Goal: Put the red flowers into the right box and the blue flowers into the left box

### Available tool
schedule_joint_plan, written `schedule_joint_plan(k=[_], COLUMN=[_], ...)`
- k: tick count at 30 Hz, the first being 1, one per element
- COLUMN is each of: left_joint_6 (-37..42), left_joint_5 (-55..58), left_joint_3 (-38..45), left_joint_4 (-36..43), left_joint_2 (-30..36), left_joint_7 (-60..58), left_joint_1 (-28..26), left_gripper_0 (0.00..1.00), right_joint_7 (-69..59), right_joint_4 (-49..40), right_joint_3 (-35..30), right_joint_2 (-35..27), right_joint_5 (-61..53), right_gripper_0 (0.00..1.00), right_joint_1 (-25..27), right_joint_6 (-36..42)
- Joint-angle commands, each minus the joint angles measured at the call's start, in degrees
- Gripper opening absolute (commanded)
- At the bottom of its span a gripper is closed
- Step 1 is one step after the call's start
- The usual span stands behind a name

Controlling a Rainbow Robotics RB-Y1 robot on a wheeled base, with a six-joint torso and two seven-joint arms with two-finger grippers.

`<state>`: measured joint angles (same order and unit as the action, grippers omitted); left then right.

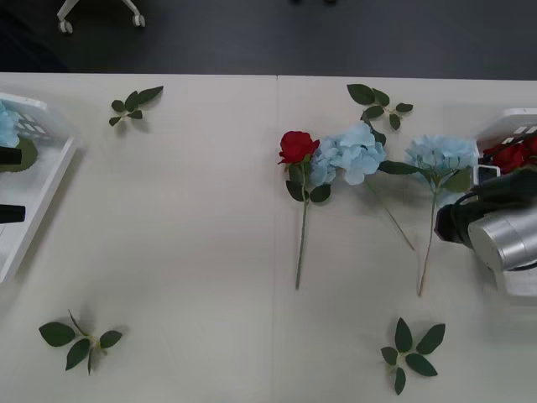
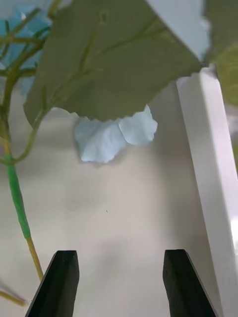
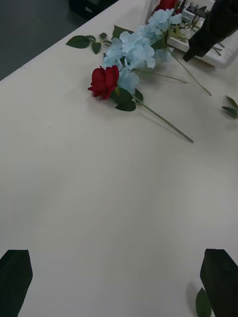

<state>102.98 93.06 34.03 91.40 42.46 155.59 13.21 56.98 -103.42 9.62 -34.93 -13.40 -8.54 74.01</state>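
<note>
The sorting is sitting partway through, judging from how things are lying now. Red blooms are already showing inside the right box at the right edge of the surface, and a pale blue cluster is peeking out of the left box at the left edge. Still waiting on the surface are one red rose and two blue hydrangea heads: the nearer-centre one is touching the rose's bloom, and the second hydrangea is lying just beside the right box. Loose leaf sprigs are scattered about and are no part of the job.

The rose is lying with its long axis running nearly straight toward the robot, bloom at the far end, stem tip at the near end. The centre hydrangea's stem is slanting toward the robot and to its right. The second hydrangea's stem is running almost straight toward the robot, head at the far end.

The right claw is hanging open and empty, hovering low by the second hydrangea's leaf and stem, with the white box wall just alongside. The left claw is also spread wide and holding nothing, positioned over the left box, well apart from the remaining flowers.
</note>
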Motion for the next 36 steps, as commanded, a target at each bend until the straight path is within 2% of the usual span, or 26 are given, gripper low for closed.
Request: schedule_joint_plan(k=[1, 2, 4, 14, 36], left_joint_6=[0.4, 0.4, 0.4, 0.4, 0.4], left_joint_5=[0.8, 0.8, 0.8, 0.8, 0.8], left_joint_3=[0.4, 0.4, 0.4, 0.4, 0.4], left_joint_4=[0.7, 0.7, 0.7, 0.7, 0.7], left_joint_2=[1.7, 1.7, 1.7, 1.7, 1.7], left_joint_7=[-0.6, -0.6, -0.6, -0.6, -0.6], left_joint_1=[0.7, 0.7, 0.7, 0.7, 0.7], left_gripper_0=[1.0, 1.0, 1.0, 1.0, 1.0], right_joint_7=[3.5, 3.8, 4.2, 5.1, 7.9], right_joint_4=[-3.6, -3.7, -3.7, -2.9, 5.1], right_joint_3=[0.1, 0.1, 0.1, 0.2, 0.8], right_joint_2=[-1.9, -2.0, -1.9, -1.2, 1.9], right_joint_5=[-0.1, -0.4, -0.5, -1.4, -2.2], right_gripper_0=[0.82, 0.92, 1.0, 1.0, 1.0], right_joint_1=[-0.2, -0.1, -0.1, -0.1, -0.3], right_joint_6=[1.5, 1.5, 1.5, 0.3, -10.0])
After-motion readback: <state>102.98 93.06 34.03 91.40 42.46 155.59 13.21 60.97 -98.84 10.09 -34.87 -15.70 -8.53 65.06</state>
